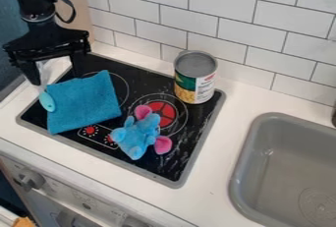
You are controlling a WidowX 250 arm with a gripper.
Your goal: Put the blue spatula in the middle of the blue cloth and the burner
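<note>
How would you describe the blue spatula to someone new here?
Find the black stovetop, then the teal cloth on its left side. At the cloth's left edge is the blue spatula, its pale shaft running up toward the hand. Its smooth, rounded, lighter end sets it apart from the darker cloth and pink-eared plush toy.

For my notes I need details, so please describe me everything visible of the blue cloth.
The blue cloth looks towel-like and roughly square. It lies mostly flat on the left part of the black stove top, partly covering a burner ring. The blue spatula overlaps its left edge; contact is unclear.
</note>
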